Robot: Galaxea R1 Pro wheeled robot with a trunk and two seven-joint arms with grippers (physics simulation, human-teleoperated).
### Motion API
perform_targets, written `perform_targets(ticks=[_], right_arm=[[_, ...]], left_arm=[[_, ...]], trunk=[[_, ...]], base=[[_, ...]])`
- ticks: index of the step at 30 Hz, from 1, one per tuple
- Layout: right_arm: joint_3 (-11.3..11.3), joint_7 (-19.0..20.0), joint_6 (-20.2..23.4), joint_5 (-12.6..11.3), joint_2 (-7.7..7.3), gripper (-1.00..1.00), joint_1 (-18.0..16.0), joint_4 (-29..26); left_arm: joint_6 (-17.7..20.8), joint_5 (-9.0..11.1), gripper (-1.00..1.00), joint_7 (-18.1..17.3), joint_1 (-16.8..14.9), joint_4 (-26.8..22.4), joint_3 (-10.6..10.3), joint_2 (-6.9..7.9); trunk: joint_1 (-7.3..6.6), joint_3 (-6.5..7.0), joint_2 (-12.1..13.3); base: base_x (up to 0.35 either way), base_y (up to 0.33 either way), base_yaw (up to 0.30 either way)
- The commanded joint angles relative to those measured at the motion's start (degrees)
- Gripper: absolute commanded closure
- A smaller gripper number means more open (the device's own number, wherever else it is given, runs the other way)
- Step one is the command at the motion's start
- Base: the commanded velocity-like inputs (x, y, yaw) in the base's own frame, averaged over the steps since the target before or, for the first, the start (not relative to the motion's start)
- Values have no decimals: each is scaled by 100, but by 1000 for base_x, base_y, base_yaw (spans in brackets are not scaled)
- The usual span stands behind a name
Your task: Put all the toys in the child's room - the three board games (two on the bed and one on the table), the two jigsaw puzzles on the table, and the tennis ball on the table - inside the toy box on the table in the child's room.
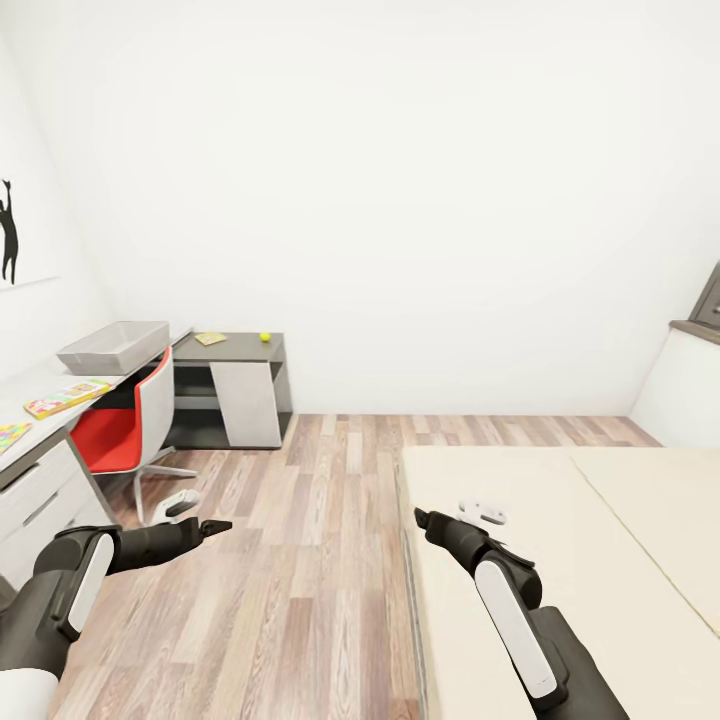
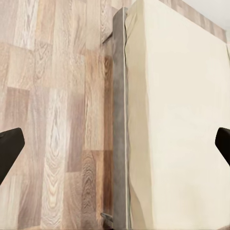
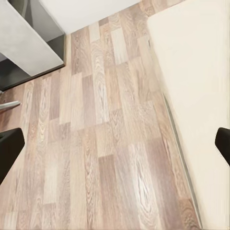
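The light grey toy box (image 1: 112,346) stands on the pale table (image 1: 30,385) at the left. Nearer on the table lie a long red, yellow and green board game (image 1: 66,398) and a bright jigsaw puzzle (image 1: 12,436) at the picture's edge. The tennis ball (image 1: 265,337) rests on a lower dark grey cabinet (image 1: 235,390), beside a small flat yellowish item (image 1: 210,339) too small to identify. The cream bed (image 1: 560,560) fills the right. My left gripper (image 1: 215,525) (image 2: 115,148) hangs open over the floor. My right gripper (image 1: 420,518) (image 3: 115,146) is open at the bed's edge, holding nothing.
A red and white swivel chair (image 1: 120,435) sits between the table and the cabinet. Wooden floor (image 1: 300,560) stretches between the desk side and the bed. A brown sill runs along the far right wall. The bed's edge (image 2: 122,120) runs through the left wrist view.
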Motion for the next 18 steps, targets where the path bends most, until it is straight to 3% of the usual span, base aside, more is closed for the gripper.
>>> perform_targets(ticks=[1,18], right_arm=[[5,-61,7,-59,0,-100,-7,-7],[4,-58,7,-59,0,-100,-7,-16]], left_arm=[[38,17,-100,-6,-6,-2,7,0],[38,10,-100,-6,-6,-2,5,-26]], trunk=[[4,-14,-14],[4,-14,-14]], base=[[0,-162,0],[0,-167,0]])
